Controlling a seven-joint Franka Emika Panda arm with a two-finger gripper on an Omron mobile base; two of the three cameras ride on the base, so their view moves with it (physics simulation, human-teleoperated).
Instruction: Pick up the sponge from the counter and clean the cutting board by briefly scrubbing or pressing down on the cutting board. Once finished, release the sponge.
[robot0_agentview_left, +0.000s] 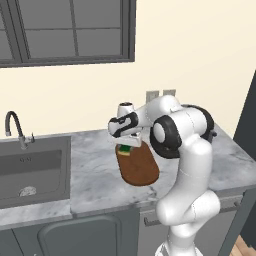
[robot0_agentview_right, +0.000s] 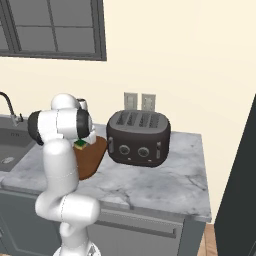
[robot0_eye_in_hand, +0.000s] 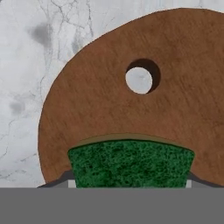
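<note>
The sponge (robot0_eye_in_hand: 131, 162), dark green on top with a thin yellow edge, sits between my gripper's (robot0_eye_in_hand: 130, 183) fingers, and the gripper is shut on it. It is over the rounded end of the reddish-brown cutting board (robot0_eye_in_hand: 109, 100), close to the board's round hanging hole. In the left base view the gripper (robot0_agentview_left: 126, 145) points down at the board's (robot0_agentview_left: 139, 167) far end with the sponge (robot0_agentview_left: 124, 149) under it. The right base view shows the sponge (robot0_agentview_right: 80, 145) low on the board (robot0_agentview_right: 94, 159). I cannot tell whether it presses on the wood.
The board lies on the marbled counter (robot0_agentview_left: 95, 170). A black toaster (robot0_agentview_right: 139, 137) stands just right of the board, near the wall outlets (robot0_agentview_right: 140, 101). The dark sink (robot0_agentview_left: 30, 170) with its faucet (robot0_agentview_left: 15, 127) is to the left. A dark tall panel (robot0_agentview_right: 240, 165) bounds the counter's right end.
</note>
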